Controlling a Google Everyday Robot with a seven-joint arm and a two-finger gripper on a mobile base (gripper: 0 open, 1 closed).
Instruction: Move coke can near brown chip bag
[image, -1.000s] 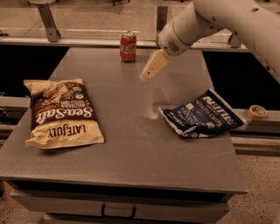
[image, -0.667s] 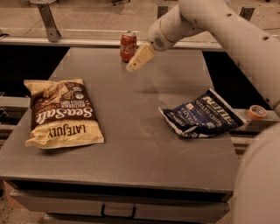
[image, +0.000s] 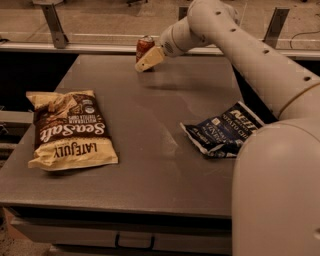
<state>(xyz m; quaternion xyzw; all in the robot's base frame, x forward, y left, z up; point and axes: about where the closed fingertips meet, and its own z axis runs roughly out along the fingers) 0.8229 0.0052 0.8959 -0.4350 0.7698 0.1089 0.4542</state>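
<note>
A: One view is all we have. Where is the coke can (image: 144, 46)?
B: At the back edge of the table (image: 150, 115), standing up. The gripper (image: 148, 59) is just in front of it, low down, maybe touching it.
A: Does the gripper have the can?
B: I cannot tell. I cannot tell how wide it is open either.
A: And the brown chip bag (image: 70, 131)?
B: It lies flat at the front, on the left of the view, far from the can. A blue chip bag (image: 222, 131) lies on the right.
A: How should it grab well?
B: I think it should go around the can's middle, squeeze softly and lift straight up, so the can does not tip.
</note>
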